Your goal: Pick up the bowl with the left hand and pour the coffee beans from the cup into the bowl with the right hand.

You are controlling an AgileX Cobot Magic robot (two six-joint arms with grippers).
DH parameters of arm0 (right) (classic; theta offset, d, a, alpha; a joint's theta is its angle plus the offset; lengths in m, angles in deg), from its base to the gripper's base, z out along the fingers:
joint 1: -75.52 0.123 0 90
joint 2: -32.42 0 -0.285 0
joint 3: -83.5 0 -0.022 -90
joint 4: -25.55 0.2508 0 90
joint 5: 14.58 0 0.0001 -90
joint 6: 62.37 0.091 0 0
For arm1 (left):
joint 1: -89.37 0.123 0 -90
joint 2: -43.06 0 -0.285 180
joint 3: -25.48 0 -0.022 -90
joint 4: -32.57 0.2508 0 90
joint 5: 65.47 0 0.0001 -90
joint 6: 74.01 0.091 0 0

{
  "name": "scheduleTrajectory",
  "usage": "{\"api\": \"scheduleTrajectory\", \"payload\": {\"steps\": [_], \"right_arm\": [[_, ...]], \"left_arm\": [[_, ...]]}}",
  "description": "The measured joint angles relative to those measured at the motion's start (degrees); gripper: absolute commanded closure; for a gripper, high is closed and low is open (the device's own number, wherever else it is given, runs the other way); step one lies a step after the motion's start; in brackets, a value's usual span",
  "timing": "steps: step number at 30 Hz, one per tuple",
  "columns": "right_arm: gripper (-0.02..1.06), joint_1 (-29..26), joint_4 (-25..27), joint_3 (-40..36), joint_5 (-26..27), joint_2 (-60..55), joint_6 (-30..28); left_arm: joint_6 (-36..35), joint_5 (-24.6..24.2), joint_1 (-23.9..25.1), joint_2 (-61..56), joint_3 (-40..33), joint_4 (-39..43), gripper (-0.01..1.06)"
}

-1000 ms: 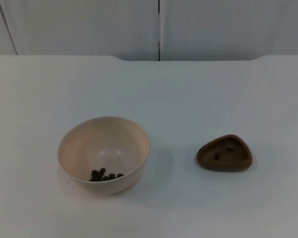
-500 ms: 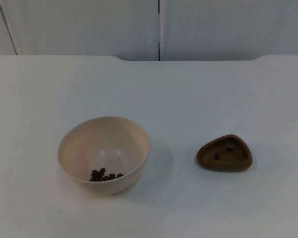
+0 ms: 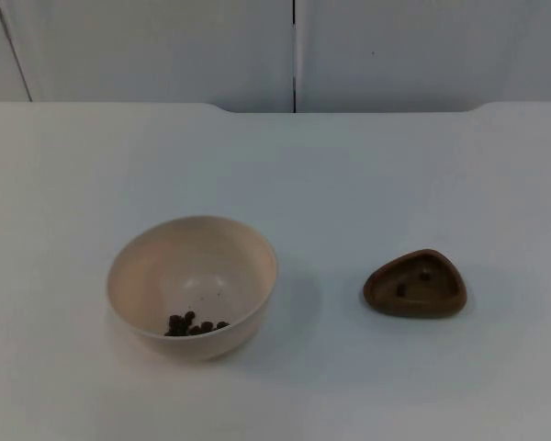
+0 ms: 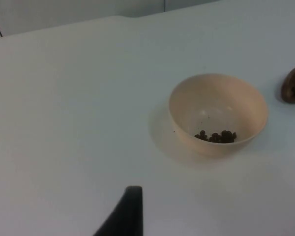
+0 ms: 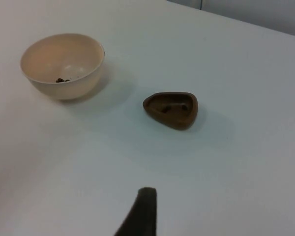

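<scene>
Cream bowl [image 3: 192, 286] rests on the table [image 3: 349, 175] holding coffee beans [image 3: 195, 324], brown cup [image 3: 415, 284] well to its right nearly empty; we judge pouring done, and cannot tell either gripper's opening.

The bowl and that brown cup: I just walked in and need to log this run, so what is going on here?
Nothing is being handled right now. The cream round bowl stands on the white table with a small heap of dark coffee beans inside. The brown, rounded-triangular cup sits apart to its right, upright, with a bean or two left inside. Both grippers wait back from the objects; a left fingertip and a right fingertip show in the wrist views.
</scene>
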Motion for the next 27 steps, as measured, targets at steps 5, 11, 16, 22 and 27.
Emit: {"api": "scheduleTrajectory", "payload": {"steps": [5,11,16,22,27], "right_arm": [[-0.01,0.00,0.00,0.00,0.00,0.00,0.00],[-0.01,0.00,-3.28,0.00,0.00,0.00,4.42],[-0.01,0.00,-5.36,0.00,0.00,0.00,7.21],[-0.01,0.00,-5.62,0.00,0.00,0.00,7.71],[-0.01,0.00,-5.62,0.00,0.00,0.00,7.71]], "left_arm": [[0.00,0.00,0.00,0.00,0.00,0.00,0.00],[0.00,0.00,0.00,0.00,0.00,0.00,0.00],[0.00,0.00,0.00,0.00,0.00,0.00,0.00],[0.00,0.00,0.00,0.00,0.00,0.00,0.00],[0.00,0.00,0.00,0.00,0.00,0.00,0.00]]}}
